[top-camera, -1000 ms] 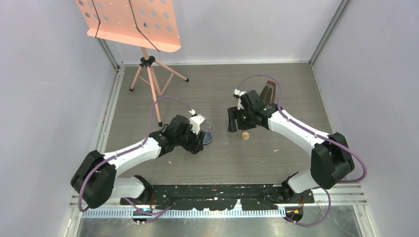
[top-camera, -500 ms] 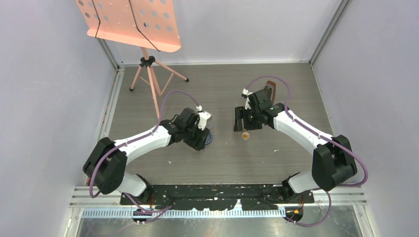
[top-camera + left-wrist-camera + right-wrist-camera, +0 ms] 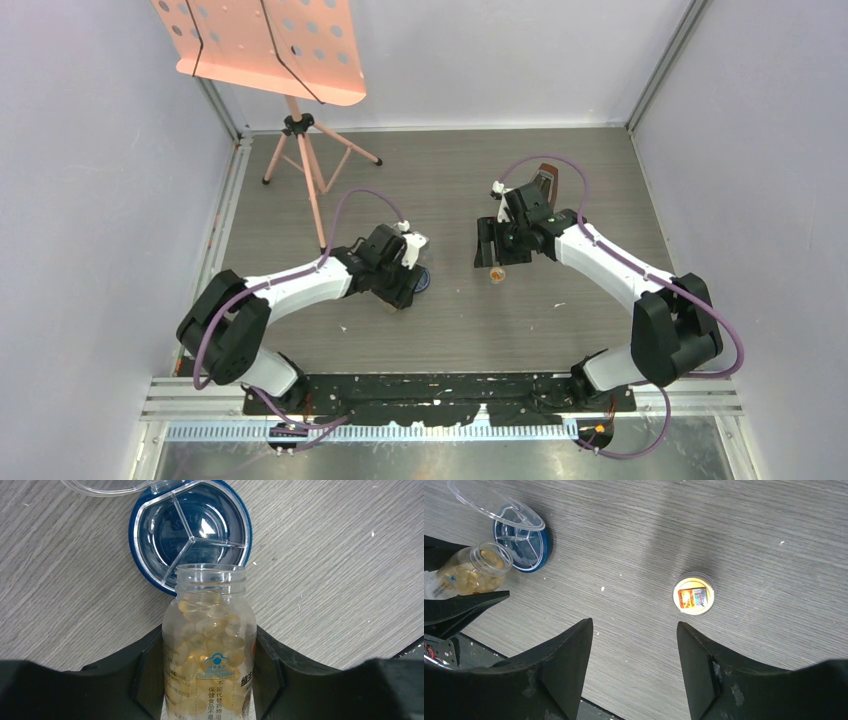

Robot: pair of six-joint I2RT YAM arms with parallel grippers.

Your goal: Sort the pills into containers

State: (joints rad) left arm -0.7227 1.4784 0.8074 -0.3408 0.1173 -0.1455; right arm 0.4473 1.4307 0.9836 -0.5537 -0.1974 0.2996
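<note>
While my left claw point(image 3: 207, 662) clamps the uncapped clear bottle point(image 3: 210, 595) from both sides, the pills point(image 3: 207, 645) sit inside it. The bottle mouth points at the near rim of the blue dish point(image 3: 134, 535), whose clear lid point(image 3: 100, 487) is flipped back. Versus 0.5 s ago, my left elbow has swung inward and the claw is slightly lower. My right claw point(image 3: 634, 625) is unchanged, spread wide, with the orange-and-white cap point(image 3: 694, 593) lying on the table just beyond its fingertips.

**Two-arm manipulator.** Left arm point(image 3: 290, 290) and right arm point(image 3: 600, 262): white tapered link shells between bulky black joint housings. Each trails a looping purple cable point(image 3: 545, 158). Jaws are black, wedge-shaped and matte, with scuffed faces. A black perforated base plate point(image 3: 440, 385) lies along the near edge of the desk point(image 3: 460, 325).
</note>
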